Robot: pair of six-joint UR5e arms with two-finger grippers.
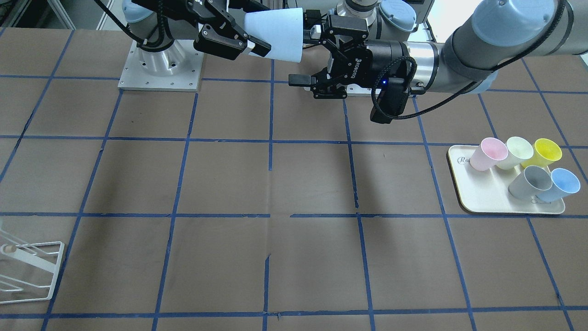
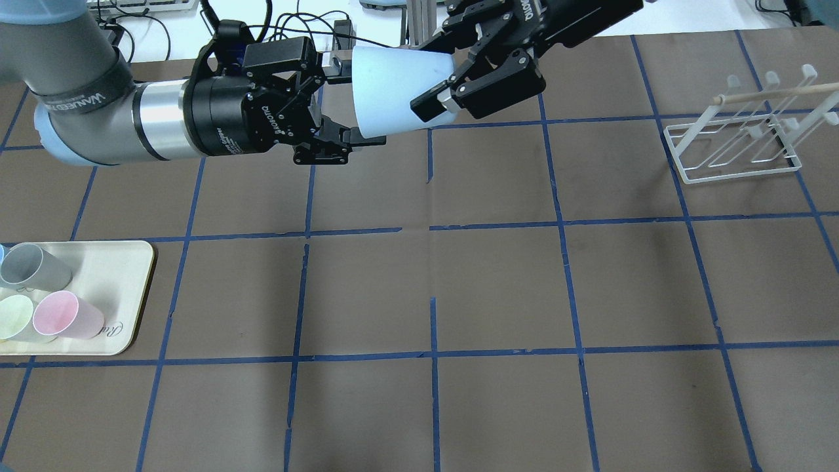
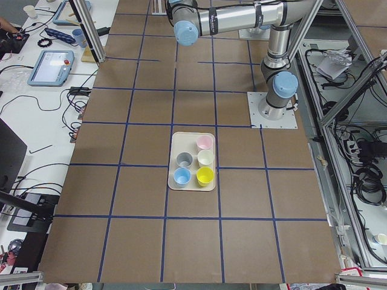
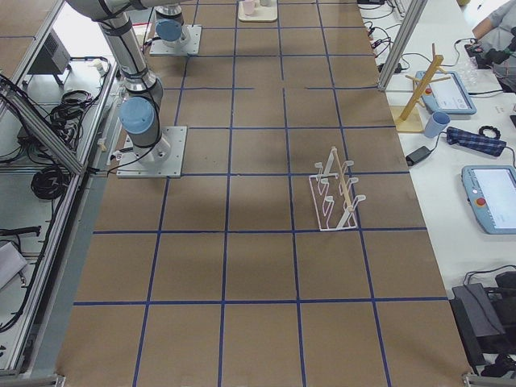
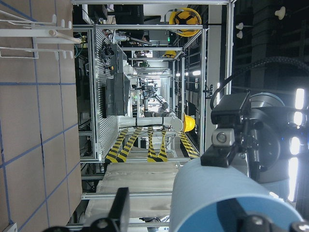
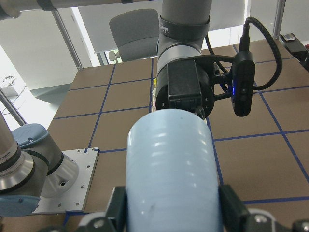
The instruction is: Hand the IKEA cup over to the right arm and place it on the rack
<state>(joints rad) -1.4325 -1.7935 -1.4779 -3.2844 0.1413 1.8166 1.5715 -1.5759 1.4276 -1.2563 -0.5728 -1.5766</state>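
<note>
At the lower left of the overhead view, a cream rectangular tray (image 2: 111, 275) keeps a grey cup (image 2: 36, 265) and a pink cup (image 2: 65, 318) out of the working space. Above it, the silver-grey left arm (image 2: 98, 118) reaches in almost level. Its black left claw (image 2: 346, 99) is spread wide at the open mouth of the small light blue tapered plastic IKEA cup (image 2: 393, 88). The cup lies on its side in mid-air, high over the brown gridded desk (image 2: 498, 282).

Further right, the black right claw (image 2: 438, 75) slants down from the top edge and pinches the cup near its narrow base. That hold leaves the mouth free, probably so it can slip over a rod of the white thin-wire rack (image 2: 741, 134), well apart at the upper right.
</note>
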